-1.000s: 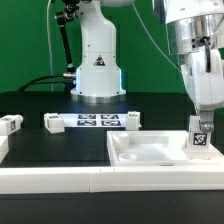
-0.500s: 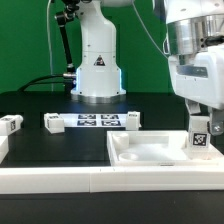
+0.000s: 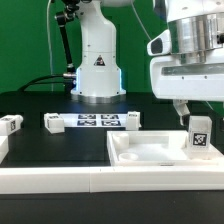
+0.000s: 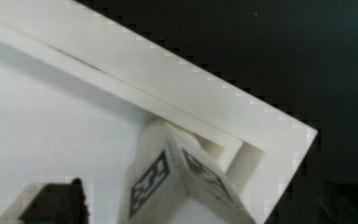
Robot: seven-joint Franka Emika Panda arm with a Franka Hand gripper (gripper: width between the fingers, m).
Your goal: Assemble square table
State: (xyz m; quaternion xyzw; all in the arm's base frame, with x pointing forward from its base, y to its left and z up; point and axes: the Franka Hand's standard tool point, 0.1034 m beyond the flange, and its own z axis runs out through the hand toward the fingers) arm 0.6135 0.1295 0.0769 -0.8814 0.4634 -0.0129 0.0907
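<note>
At the front runs a long white wall (image 3: 60,182). Just behind it lies the white table top (image 3: 140,152), flat, with its dip facing up. One leg (image 3: 200,135) stands upright in the top's corner on the exterior view's right. The gripper (image 3: 196,108) hangs just above that leg, fingers wide apart, holding nothing. Farther back lies the marker board (image 3: 90,121). One loose block (image 3: 54,123) sits at its end on the exterior view's left and a second block (image 3: 131,119) at the other end. A third block (image 3: 10,124) sits far off on the exterior view's left. The robot's base (image 3: 97,65) stands at the very back.
</note>
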